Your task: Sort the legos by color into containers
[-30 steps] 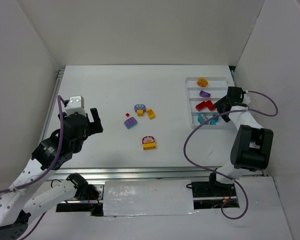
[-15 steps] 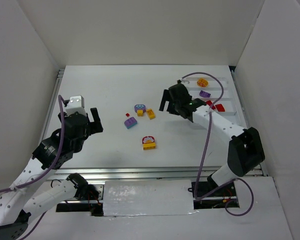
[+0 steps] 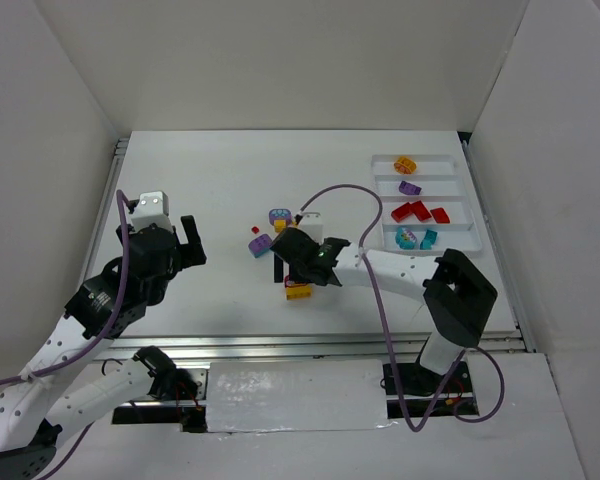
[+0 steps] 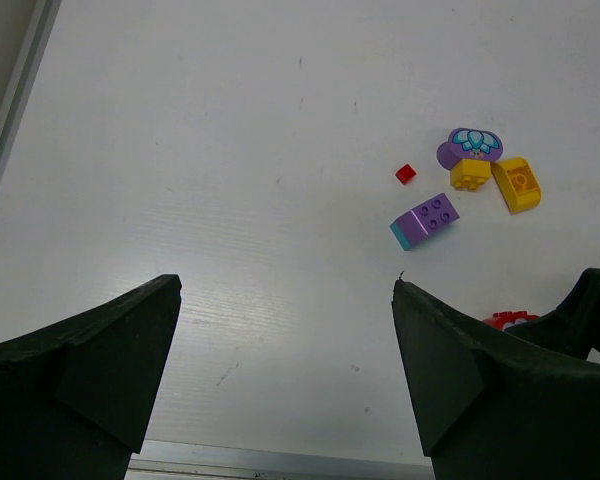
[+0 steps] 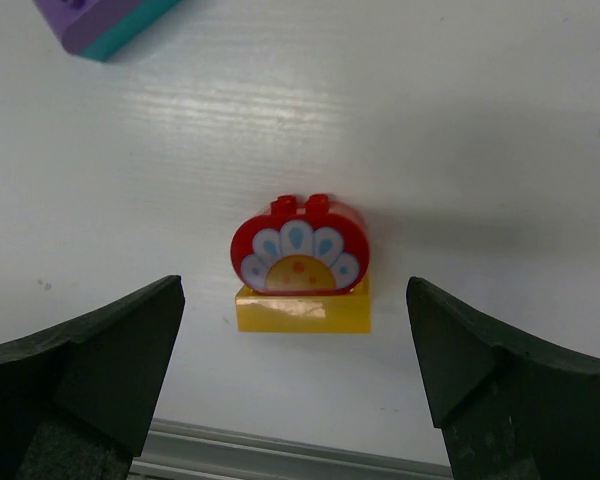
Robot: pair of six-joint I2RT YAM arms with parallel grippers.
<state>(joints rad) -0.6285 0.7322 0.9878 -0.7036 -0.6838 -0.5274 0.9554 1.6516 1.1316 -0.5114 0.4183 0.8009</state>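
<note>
Red-on-yellow lego (image 5: 300, 270) is sitting centred between the nearer right gripper's (image 5: 292, 290) wide-open jaws; its long axis is spanning the gap.

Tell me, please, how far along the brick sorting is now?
Done: the tray holds sorted bricks, orange, purple, red and teal, one colour per compartment. In hand: nothing gripped; the right gripper hangs open over a red-and-yellow brick. Left: that brick and the loose bricks, purple, yellow and red, on the table. The left gripper is open.
</note>
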